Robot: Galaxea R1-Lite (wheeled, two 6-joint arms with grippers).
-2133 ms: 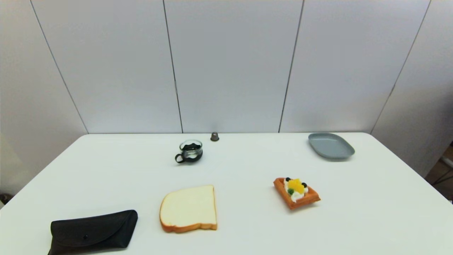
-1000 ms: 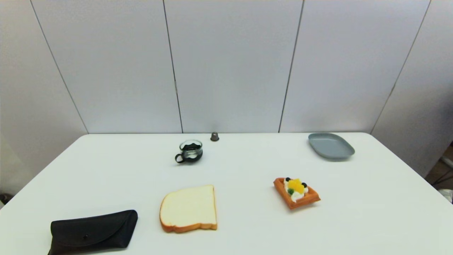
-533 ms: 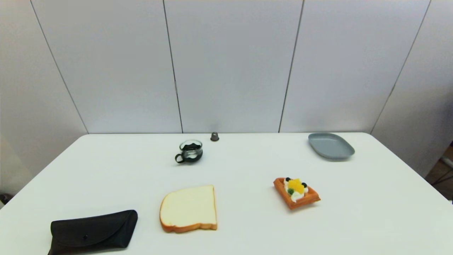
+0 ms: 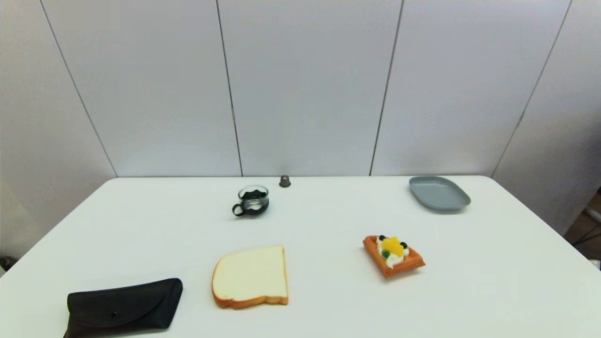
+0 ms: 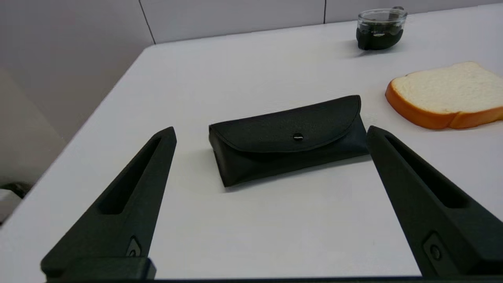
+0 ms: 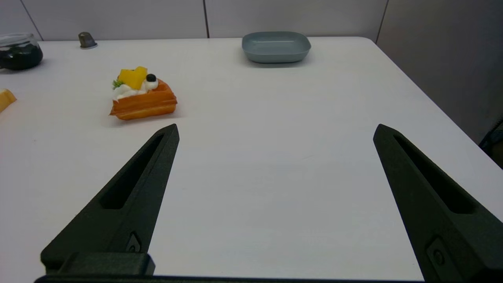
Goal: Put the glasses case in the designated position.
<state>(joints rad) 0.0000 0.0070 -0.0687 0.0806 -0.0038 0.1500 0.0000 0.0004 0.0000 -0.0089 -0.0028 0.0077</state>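
Observation:
The black glasses case [image 4: 123,307] lies flat at the table's near left corner, flap shut with its snap button showing. In the left wrist view the glasses case [image 5: 289,138] sits just beyond my open left gripper [image 5: 271,133], whose fingers stand wide apart on either side of it without touching. My right gripper [image 6: 275,131] is open over bare white tabletop on the right side, holding nothing. Neither arm shows in the head view. The designated position carries no mark that I can see.
A bread slice [image 4: 251,277] lies right of the case. A topped waffle [image 4: 393,255] sits mid-right, a grey dish [image 4: 439,193] far right, a glass cup [image 4: 252,200] and a small dark capsule [image 4: 284,180] at the back. The table's left edge runs close to the case.

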